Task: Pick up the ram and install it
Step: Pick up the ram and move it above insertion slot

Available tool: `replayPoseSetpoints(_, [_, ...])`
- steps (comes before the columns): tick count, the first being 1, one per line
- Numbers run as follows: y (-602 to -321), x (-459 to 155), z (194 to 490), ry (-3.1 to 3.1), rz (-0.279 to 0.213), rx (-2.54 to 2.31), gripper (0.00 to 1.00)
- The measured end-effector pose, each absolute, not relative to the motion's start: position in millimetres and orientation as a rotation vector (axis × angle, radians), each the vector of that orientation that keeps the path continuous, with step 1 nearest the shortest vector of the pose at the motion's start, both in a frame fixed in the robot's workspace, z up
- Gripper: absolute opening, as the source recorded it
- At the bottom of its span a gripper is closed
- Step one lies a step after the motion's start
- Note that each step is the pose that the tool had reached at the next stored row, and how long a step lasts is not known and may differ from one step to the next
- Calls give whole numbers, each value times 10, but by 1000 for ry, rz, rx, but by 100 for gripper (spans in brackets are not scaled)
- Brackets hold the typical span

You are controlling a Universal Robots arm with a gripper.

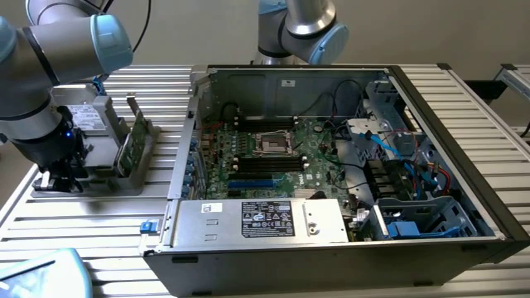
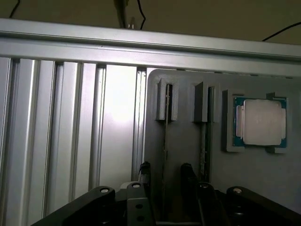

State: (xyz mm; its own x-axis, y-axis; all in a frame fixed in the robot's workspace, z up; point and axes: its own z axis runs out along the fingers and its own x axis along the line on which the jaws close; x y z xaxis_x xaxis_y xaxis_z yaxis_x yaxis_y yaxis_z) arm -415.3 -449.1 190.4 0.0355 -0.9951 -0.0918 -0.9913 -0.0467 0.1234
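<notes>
Gripper (image 2: 164,175) open, over holder (image 2: 183,141). Ram (image 2: 165,136) upright in slot, lined up between fingers (image 2: 144,172), gap each side, not clamped.

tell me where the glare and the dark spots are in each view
Wrist view: strong glare washes out the ribbed aluminium table slats; the black gripper is in shade. Exterior view: even light, the open grey computer case shadowing its green motherboard.

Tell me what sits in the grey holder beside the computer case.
Two ram sticks stand on edge; a labelled drive and a silver processor lie flat. The open gripper covers one end of the holder.
</notes>
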Motion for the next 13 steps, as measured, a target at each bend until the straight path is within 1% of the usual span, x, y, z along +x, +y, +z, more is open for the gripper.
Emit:
replayPoseSetpoints(4, [-4491,-4153,1904,-2151,-238,2242,40])
replayPoseSetpoints(5, [-4491,-4153,1904,-2151,-238,2241,37])
replayPoseSetpoints(6, [-4491,-4153,1904,-2151,-238,2241,37])
replayPoseSetpoints(8, [-4491,-4153,1903,-2150,-238,2241,24])
replayPoseSetpoints(9, [-4491,-4153,1903,-2150,-239,2241,24])
replayPoseSetpoints(11, [-4492,-4153,1903,-2150,-239,2241,14])
replayPoseSetpoints(13, [-4491,-4153,1903,-2150,-239,2241,14])
